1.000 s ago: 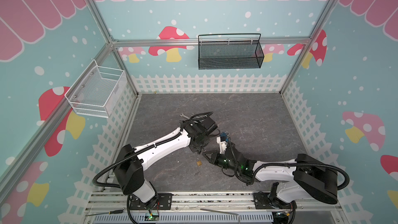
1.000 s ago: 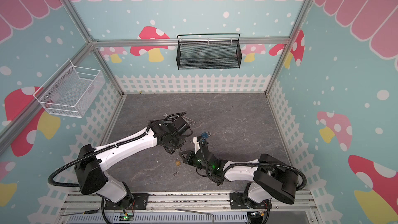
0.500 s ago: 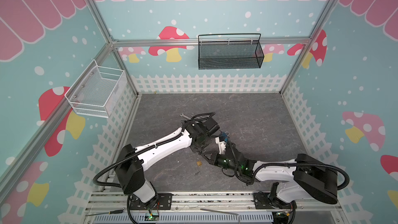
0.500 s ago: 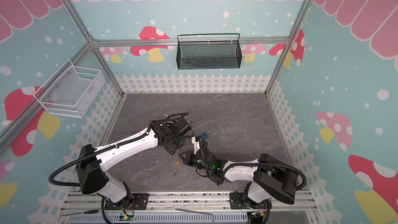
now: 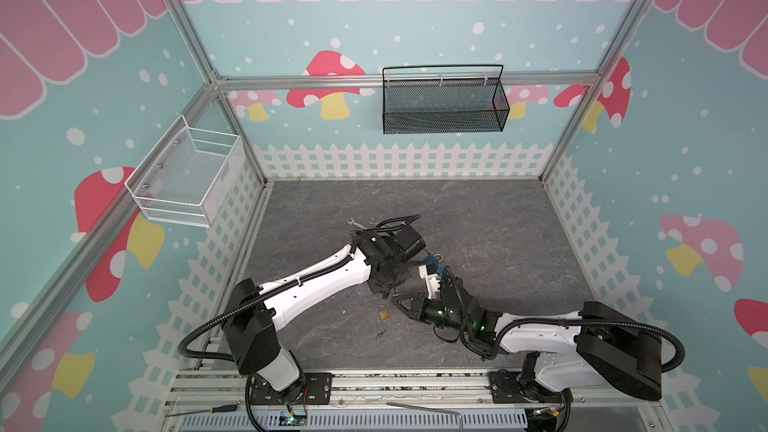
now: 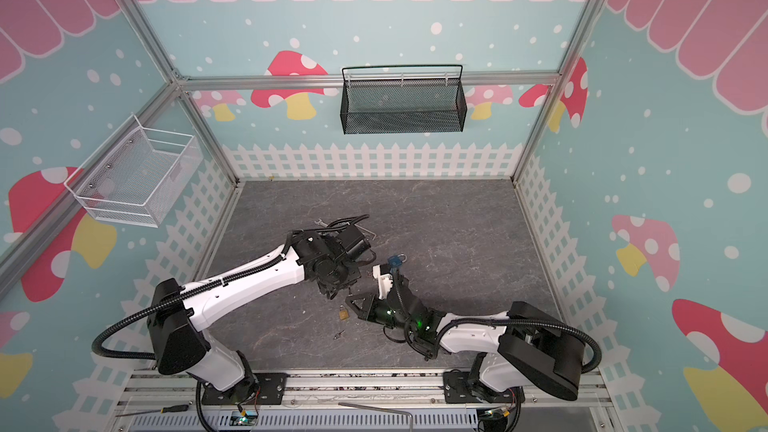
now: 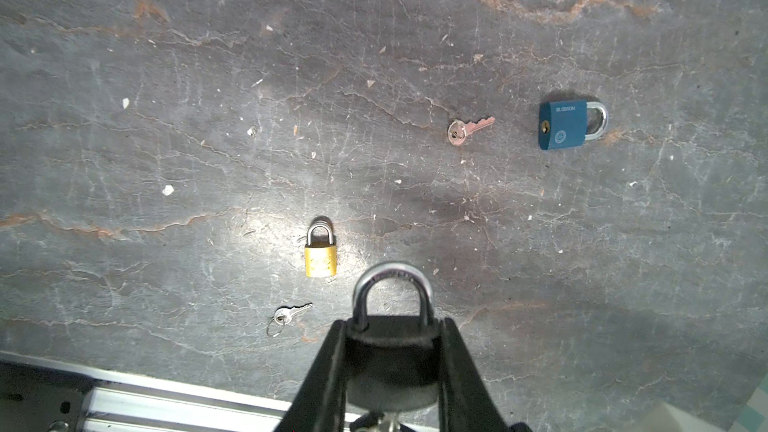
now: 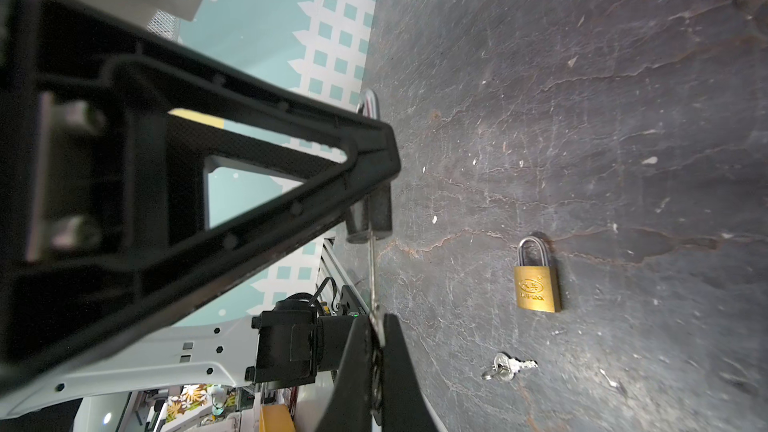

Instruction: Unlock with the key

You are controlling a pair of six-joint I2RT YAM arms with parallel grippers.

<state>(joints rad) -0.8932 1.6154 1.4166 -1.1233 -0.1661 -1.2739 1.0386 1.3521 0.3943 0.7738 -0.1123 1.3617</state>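
the left gripper (image 7: 394,328) pinches a black padlock (image 7: 390,361) by its body, silver shackle pointing away from the wrist. it is held up over the slate floor (image 7: 166,76), near the brass padlock (image 7: 320,259). the right gripper (image 8: 377,328) is pressed together on the bow of a key (image 8: 372,272), whose blade meets the base of the black padlock. a small ringed key (image 7: 286,317) lies just beside the brass padlock. a copper key (image 7: 468,128) and a blue padlock (image 7: 563,124) lie farther from it, all flat on the floor.
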